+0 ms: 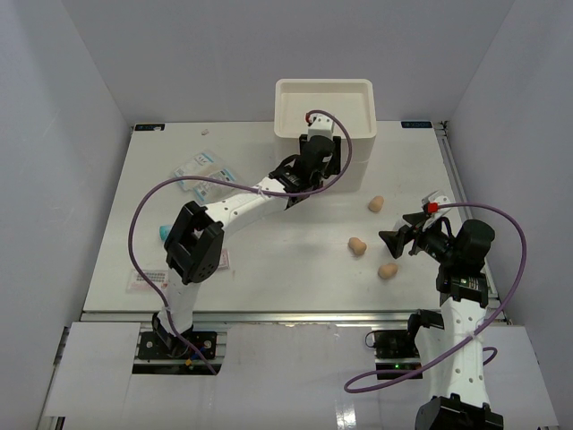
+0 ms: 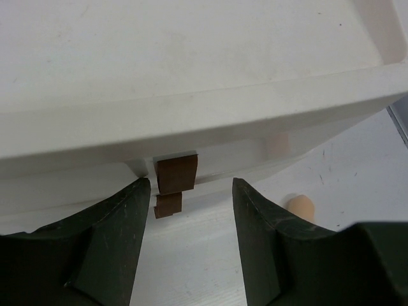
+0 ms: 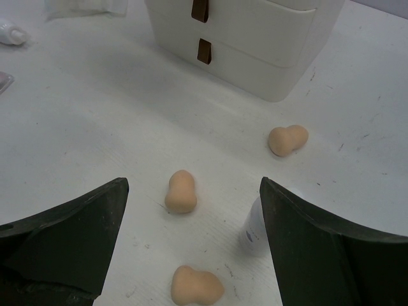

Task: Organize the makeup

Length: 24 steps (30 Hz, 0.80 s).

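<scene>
Three tan sponges [image 1: 376, 204] [image 1: 357, 245] [image 1: 388, 270] lie right of centre. Clear packets [image 1: 199, 167] lie at the far left, and a pink-labelled item [image 1: 148, 279] lies near the front left. My left gripper [image 1: 304, 170] is open and empty at the front of the white drawer box [image 1: 324, 107]. Its fingers straddle the brown handles [image 2: 177, 173] without touching them. My right gripper [image 1: 394, 240] is open and empty, raised beside the sponges [image 3: 181, 191] [image 3: 197, 285] [image 3: 287, 139]. A white tube [image 3: 255, 223] stands by its right finger.
The drawer box has an open top tray [image 2: 191, 38] and stands at the back middle. A small teal item [image 1: 164, 235] lies left of the left arm. The left arm spans the table's middle left. Purple cables loop over both arms.
</scene>
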Available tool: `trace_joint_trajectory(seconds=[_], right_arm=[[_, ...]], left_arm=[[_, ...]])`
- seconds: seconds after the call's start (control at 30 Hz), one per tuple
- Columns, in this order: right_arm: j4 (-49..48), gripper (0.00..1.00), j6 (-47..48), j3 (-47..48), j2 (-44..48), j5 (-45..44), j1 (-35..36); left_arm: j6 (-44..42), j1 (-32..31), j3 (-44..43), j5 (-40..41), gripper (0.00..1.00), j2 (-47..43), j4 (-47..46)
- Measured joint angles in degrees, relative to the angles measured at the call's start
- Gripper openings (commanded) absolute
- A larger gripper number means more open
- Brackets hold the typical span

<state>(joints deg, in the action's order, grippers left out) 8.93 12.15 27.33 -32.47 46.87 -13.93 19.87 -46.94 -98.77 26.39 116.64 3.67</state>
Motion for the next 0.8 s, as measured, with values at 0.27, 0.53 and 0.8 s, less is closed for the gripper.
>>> trace_joint_trajectory(seconds=[0.27,0.53,0.8], right_arm=[[0.0,0.9,-0.2,0.0,0.3,0.3,-0.1],[0.0,0.9,-0.2,0.0,0.3,1.0,-0.2],[-0.1,0.9,-0.2,0.0,0.3,1.1,-0.2]], left_arm=[[-0.9,-0.1,-1.5,1.8,0.16,1.2,1.2],[-1.0,-0.3,-1.6,1.9,0.0,1.1,1.7],[-0.7,-0.9,1.4,1.2,0.0,-1.0,0.6]])
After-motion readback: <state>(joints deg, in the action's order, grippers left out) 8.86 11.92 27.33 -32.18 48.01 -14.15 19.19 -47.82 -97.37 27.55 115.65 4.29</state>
